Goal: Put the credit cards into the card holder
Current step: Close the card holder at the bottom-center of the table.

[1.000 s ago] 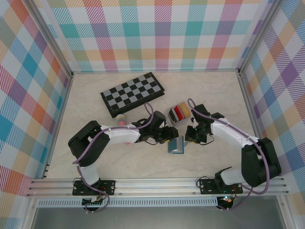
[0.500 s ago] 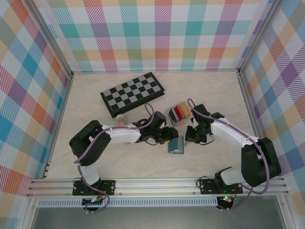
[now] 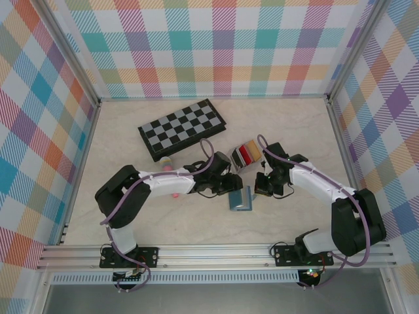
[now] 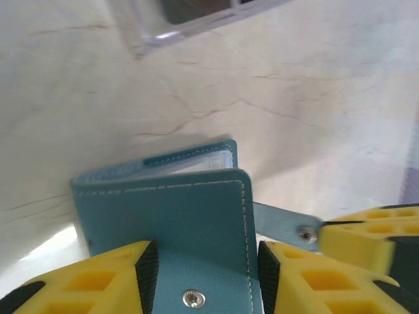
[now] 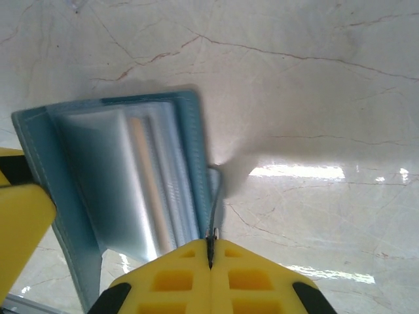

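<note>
The teal card holder (image 3: 240, 198) lies open on the table between both arms. My left gripper (image 3: 233, 186) is open, its fingers set on one cover (image 4: 190, 229) with the snap stud between them. My right gripper (image 3: 259, 189) is shut on the holder's thin snap strap (image 5: 216, 196), pulling the other side away so the clear sleeves (image 5: 124, 176) fan out; a tan strip shows among them. The red, black and tan credit cards (image 3: 247, 152) stand on edge in a small clear tray just behind the holder.
A folded chessboard (image 3: 183, 129) lies at the back left. A small pink and yellow object (image 3: 167, 163) sits beside my left arm. The tray's clear rim (image 4: 196, 23) is close ahead of the left gripper. Metal frame rails edge the table.
The left gripper and the holder have shifted very slightly to the left. The right gripper has just closed on the strap in about the same spot.
</note>
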`<move>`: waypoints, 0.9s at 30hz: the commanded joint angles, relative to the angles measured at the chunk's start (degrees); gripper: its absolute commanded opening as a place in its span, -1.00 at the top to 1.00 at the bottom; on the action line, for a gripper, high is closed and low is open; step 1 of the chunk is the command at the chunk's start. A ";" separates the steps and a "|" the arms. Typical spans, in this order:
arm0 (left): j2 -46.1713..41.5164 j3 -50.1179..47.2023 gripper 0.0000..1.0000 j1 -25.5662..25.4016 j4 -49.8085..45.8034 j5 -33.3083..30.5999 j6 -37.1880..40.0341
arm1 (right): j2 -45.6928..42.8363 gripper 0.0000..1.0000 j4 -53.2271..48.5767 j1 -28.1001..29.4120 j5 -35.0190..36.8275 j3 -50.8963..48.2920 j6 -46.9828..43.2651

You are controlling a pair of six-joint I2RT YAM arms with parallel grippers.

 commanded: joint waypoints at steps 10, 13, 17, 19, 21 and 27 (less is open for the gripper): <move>-9.81 -4.22 -0.11 -1.11 -4.91 -6.10 5.60 | -0.39 0.99 0.07 -0.45 -1.37 0.59 0.05; -9.65 -3.69 0.07 -0.97 -9.04 -9.53 4.63 | -0.21 0.99 0.25 -0.43 -1.54 0.69 0.19; -6.87 -3.57 0.20 -0.79 -10.91 -9.41 2.98 | -0.04 0.99 0.61 -0.43 -2.31 0.83 0.36; -4.95 -3.36 0.25 -0.79 -9.66 -7.21 2.90 | 0.01 0.99 0.71 -0.43 -2.51 0.89 0.28; -3.09 -3.16 0.25 -0.96 -6.96 -4.39 2.99 | 0.06 0.99 0.62 -0.43 -2.54 0.97 0.19; 1.49 -0.62 0.25 -1.23 -5.73 -2.03 3.17 | -0.24 0.99 0.79 -0.44 -3.41 1.05 0.13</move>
